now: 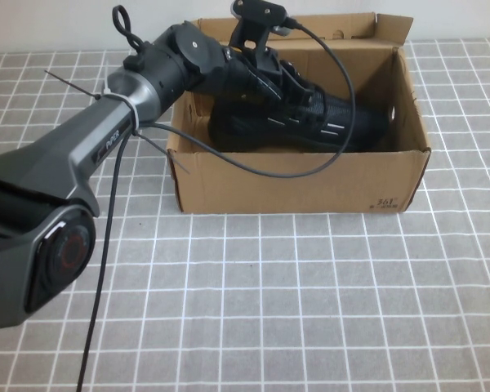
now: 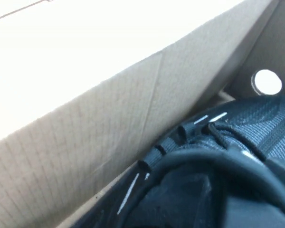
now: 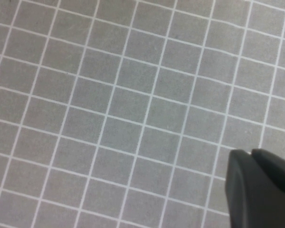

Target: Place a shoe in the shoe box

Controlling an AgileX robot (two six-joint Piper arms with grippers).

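While the shoe (image 1: pixel 310 122) lies inside the shoe box (image 1: pixel 294 184), the left gripper (image 1: pixel 265 77) sits over its middle, finger state hidden; the right gripper (image 3: pixel 259 183) hangs closed above the tiled tabletop (image 3: pixel 109 109).

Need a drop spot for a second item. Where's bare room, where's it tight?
Free: the grid cloth in front of the shoe box and to its right. Right gripper hangs shut over bare cloth. Crowded: inside the box, shoe plus left gripper at it.
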